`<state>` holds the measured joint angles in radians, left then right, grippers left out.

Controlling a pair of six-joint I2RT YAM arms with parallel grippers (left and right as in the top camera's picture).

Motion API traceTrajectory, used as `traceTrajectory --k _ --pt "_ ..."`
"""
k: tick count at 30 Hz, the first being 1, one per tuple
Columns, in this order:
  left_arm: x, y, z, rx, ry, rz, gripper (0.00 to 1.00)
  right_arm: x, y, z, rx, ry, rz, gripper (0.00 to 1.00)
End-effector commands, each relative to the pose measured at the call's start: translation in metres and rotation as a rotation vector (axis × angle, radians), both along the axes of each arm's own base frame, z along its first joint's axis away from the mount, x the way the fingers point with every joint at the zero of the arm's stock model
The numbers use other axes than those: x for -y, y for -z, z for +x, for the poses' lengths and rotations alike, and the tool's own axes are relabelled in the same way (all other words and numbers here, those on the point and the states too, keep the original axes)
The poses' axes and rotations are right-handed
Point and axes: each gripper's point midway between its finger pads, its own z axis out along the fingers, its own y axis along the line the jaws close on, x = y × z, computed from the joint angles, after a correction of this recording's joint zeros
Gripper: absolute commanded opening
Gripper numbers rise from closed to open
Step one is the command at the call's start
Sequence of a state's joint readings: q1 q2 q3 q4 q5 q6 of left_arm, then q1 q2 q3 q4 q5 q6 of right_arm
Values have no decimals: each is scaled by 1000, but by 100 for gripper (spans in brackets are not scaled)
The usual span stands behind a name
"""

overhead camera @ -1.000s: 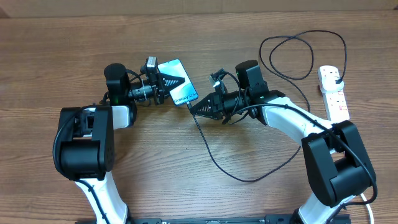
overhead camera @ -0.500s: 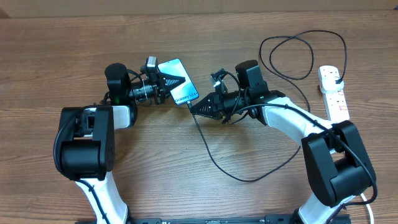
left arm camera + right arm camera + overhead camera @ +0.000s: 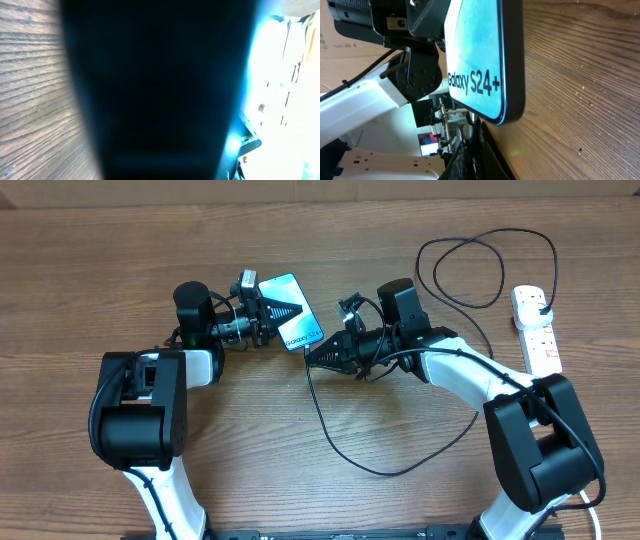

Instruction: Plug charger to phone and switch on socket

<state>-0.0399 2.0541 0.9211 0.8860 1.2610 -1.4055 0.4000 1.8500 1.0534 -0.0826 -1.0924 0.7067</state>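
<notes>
Insertion step, upper centre of frame: left gripper (image 3: 274, 311) clamped the Galaxy S24+ phone (image 3: 298, 332). The right gripper (image 3: 312, 358) pinched the charger (image 3: 392, 473) tip beside its lower edge. Next move required fine alignment.

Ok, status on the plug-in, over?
Left gripper shut on phone. Right gripper shut on charger, tip at phone's end; seating not visible. Socket far right, no gripper near. Nothing in the way.
</notes>
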Motion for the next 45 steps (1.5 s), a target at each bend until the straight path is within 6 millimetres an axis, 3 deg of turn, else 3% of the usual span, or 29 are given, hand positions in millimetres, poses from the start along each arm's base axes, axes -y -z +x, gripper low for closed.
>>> traceTrajectory --k 1,14,34,45 --pt "11 -7 -21 63 127 -17 4 1 -2 6 31 24 -11 4" --pt "12 -12 -41 -45 236 -63 4 2 0 8 67 23 -18 4" --pt "11 -19 -54 43 320 -72 4 4 5 2 80 -7 -30 4" --pt "18 -19 -59 52 345 -72 4 3 3 12 81 38 -36 4"
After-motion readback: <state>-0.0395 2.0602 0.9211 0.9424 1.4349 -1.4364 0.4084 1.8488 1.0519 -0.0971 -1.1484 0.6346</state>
